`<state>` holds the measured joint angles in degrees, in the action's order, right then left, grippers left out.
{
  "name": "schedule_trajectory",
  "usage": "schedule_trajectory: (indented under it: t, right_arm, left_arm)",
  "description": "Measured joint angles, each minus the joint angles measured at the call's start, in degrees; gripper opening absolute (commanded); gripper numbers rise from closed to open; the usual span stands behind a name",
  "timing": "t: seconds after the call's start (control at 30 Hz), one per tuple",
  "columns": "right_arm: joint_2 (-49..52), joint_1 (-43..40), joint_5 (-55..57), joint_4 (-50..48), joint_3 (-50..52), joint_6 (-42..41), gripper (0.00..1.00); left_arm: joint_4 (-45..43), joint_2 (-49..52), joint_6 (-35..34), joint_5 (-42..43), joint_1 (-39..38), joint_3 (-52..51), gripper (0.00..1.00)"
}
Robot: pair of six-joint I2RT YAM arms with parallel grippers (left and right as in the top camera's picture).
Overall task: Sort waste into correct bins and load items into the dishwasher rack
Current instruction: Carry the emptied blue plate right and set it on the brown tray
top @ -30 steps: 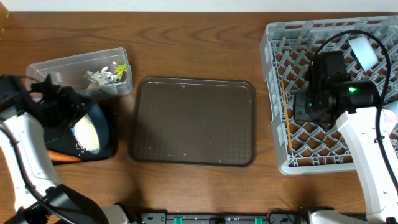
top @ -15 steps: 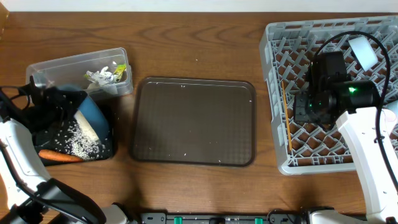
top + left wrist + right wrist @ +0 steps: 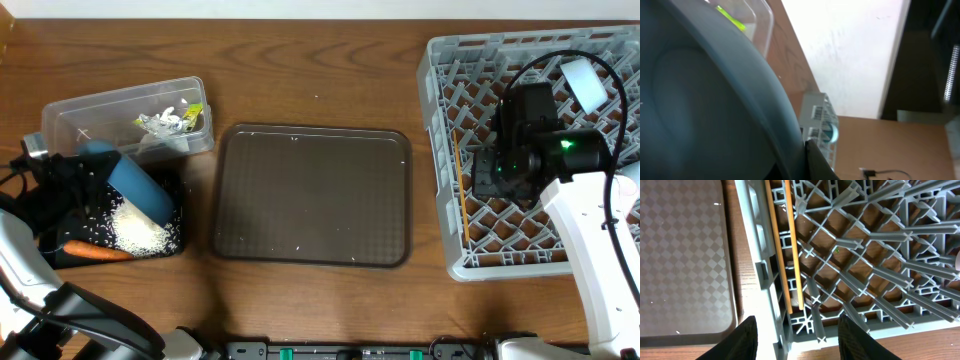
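"Where is the blue bowl?"

"Tipped over the black tray, just beside the clear tub. The left hand grips it. The rice and carrot lie below."

"And the right hand?"

"Partly open and holding nothing. It is above the rack, by its left wall and the chopsticks."

Bare bench runs along the far side of the brown tray from the tub to the rack, with a narrower gap between brown tray and rack. At left, the tilted bowl held in the left pincer hangs over the black tray, just beside the tub. Inside the rack, lattice ribs and two chopsticks along its left wall lie below the partly open right pincer.
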<state>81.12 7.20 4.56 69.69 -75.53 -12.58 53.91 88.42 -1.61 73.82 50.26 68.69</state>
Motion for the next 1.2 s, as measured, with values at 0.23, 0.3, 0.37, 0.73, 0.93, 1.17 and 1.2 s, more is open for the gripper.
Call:
schedule_trajectory:
  t: [0.23,0.3,0.37,0.73,0.93,1.17,1.2]
  right_arm:
    - [0.0,0.0,0.0,0.09,0.0,-0.02,0.46]
    - [0.0,0.0,0.0,0.11,0.0,0.0,0.46]
    - [0.0,0.0,0.02,0.13,0.0,-0.02,0.46]
    - [0.0,0.0,0.0,0.15,0.0,0.0,0.46]
    - [0.0,0.0,0.0,0.22,0.0,0.0,0.46]
    - [0.0,0.0,0.0,0.26,0.0,-0.02,0.47]
    - [0.0,0.0,0.0,0.26,0.0,-0.02,0.47]
  left_arm:
    - [1.22,0.0,1.7,0.81,0.37,-0.09,0.06]
    - [1.29,0.0,1.84,1.05,0.61,-0.09,0.06]
    - [0.66,0.0,1.68,1.01,0.83,-0.11,0.06]
    - [0.35,0.0,0.57,1.55,1.75,-0.2,0.06]
    - [3.74,-0.2,1.01,2.12,-0.52,-0.2,0.06]
    - [4.94,-8.28,1.64,-0.98,-11.56,-0.22,0.06]
    - [5.01,-10.19,1.64,-2.16,-14.05,-0.22,0.06]
